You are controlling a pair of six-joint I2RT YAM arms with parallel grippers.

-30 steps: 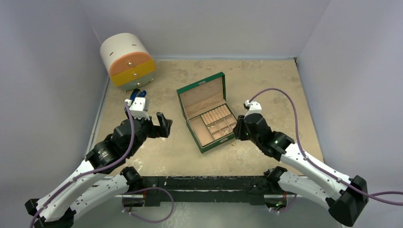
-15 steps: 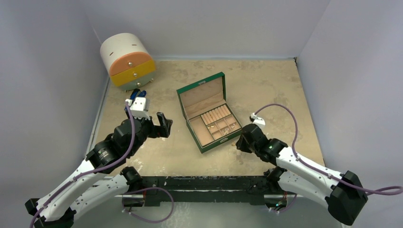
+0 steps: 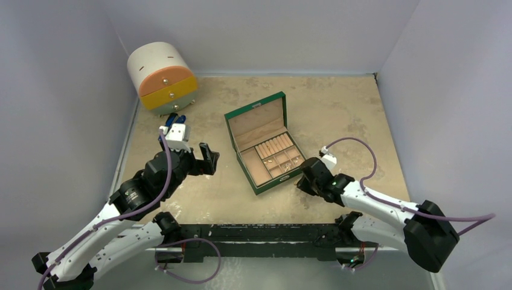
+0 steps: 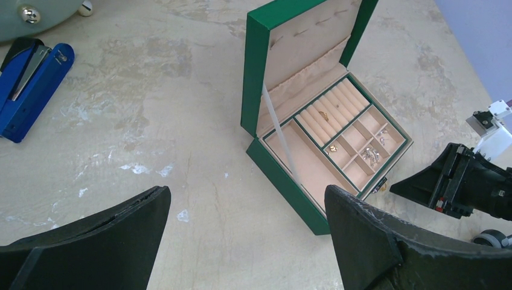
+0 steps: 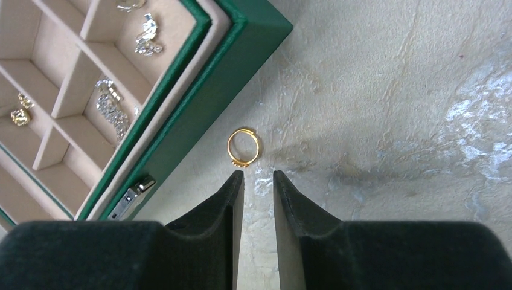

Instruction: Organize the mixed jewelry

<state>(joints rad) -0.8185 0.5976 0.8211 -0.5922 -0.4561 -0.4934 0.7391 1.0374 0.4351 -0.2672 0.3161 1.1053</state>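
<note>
A gold ring (image 5: 243, 147) lies on the table beside the front right corner of the open green jewelry box (image 5: 229, 57). My right gripper (image 5: 258, 175) points down just short of it, its jaws a narrow gap apart with only table between them; the left fingertip nearly touches the ring. Silver earrings (image 5: 112, 99) and a gold earring (image 5: 21, 115) sit in the box's small compartments, and a gold ring (image 4: 323, 115) sits in the ring rolls. My left gripper (image 4: 246, 192) hangs wide open and empty over bare table left of the box (image 3: 275, 182).
A round cabinet with orange and yellow drawers (image 3: 162, 77) stands at the back left. A blue-handled tool (image 4: 30, 90) lies in front of it. The box's lid (image 3: 256, 118) stands upright. Grey walls close in the table on three sides.
My right arm has drawn back toward the near edge and dropped low by the box's front right corner, its jaws narrowing a little. The left arm has not moved.
</note>
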